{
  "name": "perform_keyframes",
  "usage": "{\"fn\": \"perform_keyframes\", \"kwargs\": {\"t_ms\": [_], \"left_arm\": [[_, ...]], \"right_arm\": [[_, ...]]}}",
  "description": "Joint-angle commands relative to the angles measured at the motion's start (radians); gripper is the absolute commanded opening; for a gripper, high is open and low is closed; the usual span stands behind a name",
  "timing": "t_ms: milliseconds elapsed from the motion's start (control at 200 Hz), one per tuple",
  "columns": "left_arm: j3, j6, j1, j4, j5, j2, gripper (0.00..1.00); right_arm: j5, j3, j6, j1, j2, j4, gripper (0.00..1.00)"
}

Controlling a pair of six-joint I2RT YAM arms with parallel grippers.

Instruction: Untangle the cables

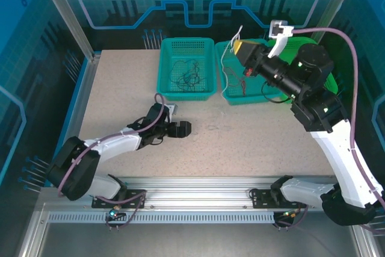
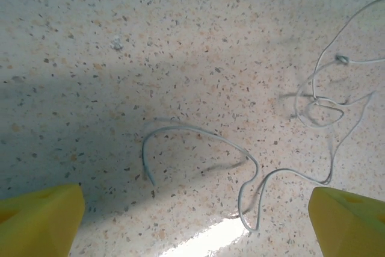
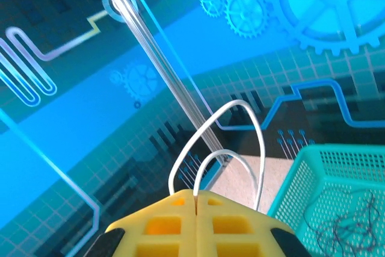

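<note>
The left fingers [image 2: 42, 215] were spread wide and empty just over the surface [image 2: 120, 40]. A loose white cable [image 2: 198, 132] lay ahead of them at twelve o'clock — its run slanting from eight toward two. The right fingers [image 3: 162, 224], clenched on a looped white cable [image 3: 237, 102], hung above the basket [image 1: 240, 99] — so the left arm was nearer.

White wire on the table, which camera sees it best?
The left wrist camera. The white wire lies curled on the speckled table right under it, between the open yellow left fingers, every bend clear. The top camera shows it as a faint squiggle past those fingers.
</note>
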Motion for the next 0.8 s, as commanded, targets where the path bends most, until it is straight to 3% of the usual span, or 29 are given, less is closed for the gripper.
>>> {"fn": "perform_keyframes", "kwargs": {"t_ms": [0, 90, 165, 245, 315, 410, 520, 590, 640, 685, 725, 765, 795], "left_arm": [[-0.005, 0.028, 0.005, 0.07, -0.031, -0.139, 0.97], [0.012, 0.075, 0.005, 0.071, -0.002, -0.216, 0.97], [0.017, 0.144, 0.005, 0.118, 0.116, -0.27, 0.97], [0.006, 0.19, 0.002, 0.274, 0.235, -0.307, 0.99], [0.036, 0.238, -0.011, 0.385, 0.278, -0.295, 0.99], [0.17, 0.347, -0.049, 0.38, 0.331, -0.205, 0.99], [0.341, 0.436, -0.117, 0.354, 0.228, -0.042, 0.99], [0.408, 0.389, -0.121, 0.405, 0.143, 0.083, 0.99], [0.433, 0.35, -0.123, 0.466, 0.157, 0.156, 0.96], [0.446, 0.322, -0.13, 0.516, 0.198, 0.205, 0.91], [0.442, 0.292, -0.141, 0.572, 0.208, 0.234, 0.78], [0.425, 0.262, -0.148, 0.64, 0.204, 0.251, 0.57], [0.411, 0.237, -0.151, 0.684, 0.195, 0.259, 0.33]], "right_arm": [[-0.016, 0.041, -0.025, -0.006, 0.03, -0.014, 0.0], [-0.013, 0.085, -0.038, -0.009, 0.048, -0.02, 0.0], [-0.021, 0.156, -0.048, -0.016, 0.079, -0.047, 0.0], [-0.047, 0.194, -0.043, -0.016, 0.104, -0.052, 0.0], [-0.075, 0.189, -0.023, -0.01, 0.12, -0.034, 0.0], [-0.108, 0.174, 0.001, 0.015, 0.137, -0.008, 0.0], [-0.096, 0.183, 0.001, 0.065, 0.152, 0.004, 0.0], [-0.091, 0.199, 0.012, 0.08, 0.156, 0.01, 0.0], [-0.086, 0.212, 0.021, 0.086, 0.156, 0.016, 0.0], [-0.073, 0.221, 0.027, 0.088, 0.15, 0.017, 0.0], [-0.056, 0.226, 0.027, 0.088, 0.142, 0.013, 0.0], [-0.038, 0.227, 0.022, 0.087, 0.131, 0.008, 0.0], [-0.025, 0.225, 0.018, 0.085, 0.122, 0.0, 0.0]]}}
